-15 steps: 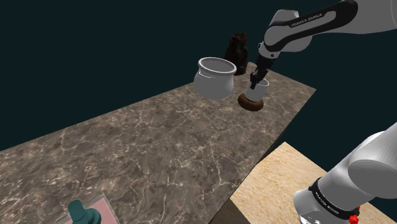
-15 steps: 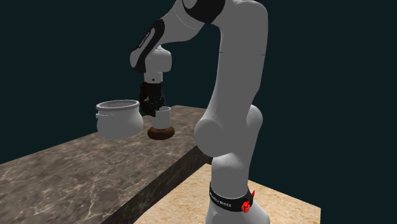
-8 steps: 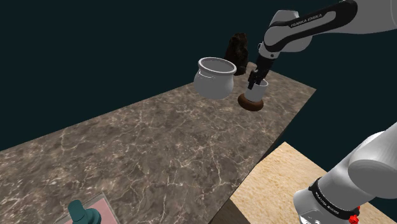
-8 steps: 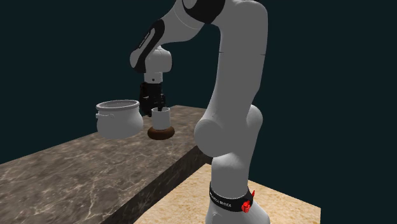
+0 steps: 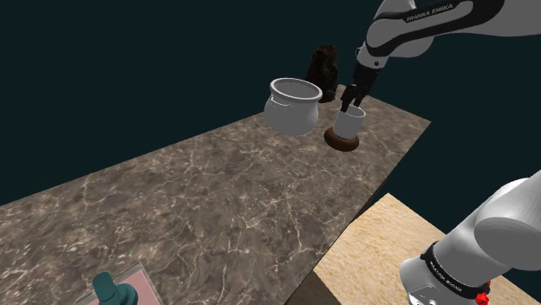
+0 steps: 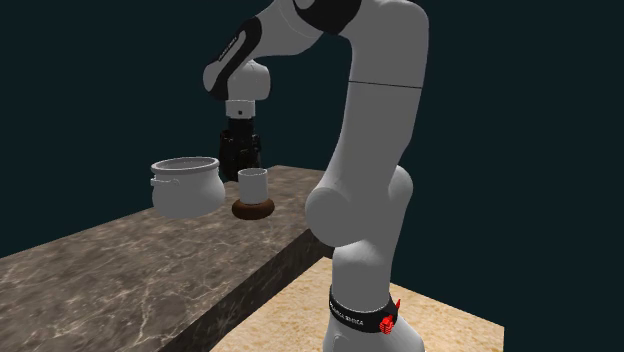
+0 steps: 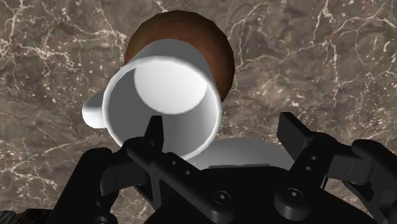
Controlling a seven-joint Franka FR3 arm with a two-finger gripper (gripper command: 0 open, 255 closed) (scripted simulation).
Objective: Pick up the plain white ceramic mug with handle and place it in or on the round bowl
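Evidently delivered, the white mug (image 5: 350, 124) stands upright on the brown bowl (image 5: 340, 142) by the marble counter's (image 5: 217, 199) far corner, so the gripper (image 5: 350, 104) hovers above, spread wide and empty.

The words FRANKA EMIKA stand in light capitals on a black panel of the arm's upper link, at the far right of the shoulder view. A black band (image 5: 451, 270) around the arm's lower part carries small white lettering too fine to read. The second exterior view shows the same band (image 6: 352, 316), equally unreadable.
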